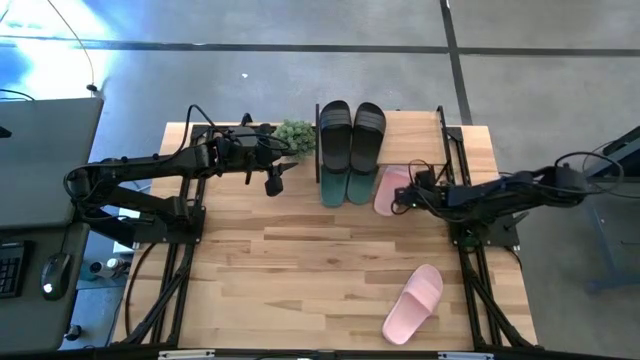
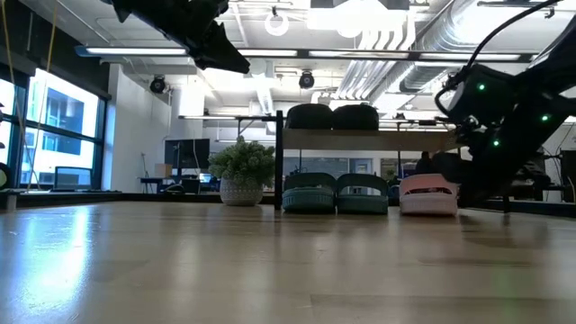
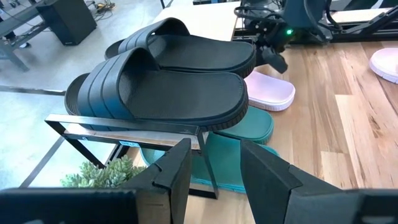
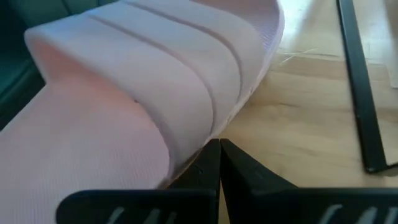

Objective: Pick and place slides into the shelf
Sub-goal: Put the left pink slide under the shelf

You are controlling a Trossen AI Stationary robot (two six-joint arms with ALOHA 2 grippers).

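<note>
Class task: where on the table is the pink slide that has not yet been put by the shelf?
In the high view the loose pink slide lies alone on the table's near right part, well apart from the shelf and from the right gripper.

The shelf (image 1: 400, 125) stands at the far edge of the bench (image 1: 300, 260), with a potted plant (image 1: 295, 137) just beside it on the left. One pair of slides (image 1: 351, 135) lies side by side on the shelf's board; a second pair (image 1: 346, 186) sits under it on the bench. Just right of that lower pair lies a single slide (image 1: 390, 190), with the right pincer (image 1: 402, 195) at it. Another slide (image 1: 414, 303) lies well apart, near the bench's front right. The left pincer (image 1: 274, 183) hangs left of the shelf, near the plant.
</note>
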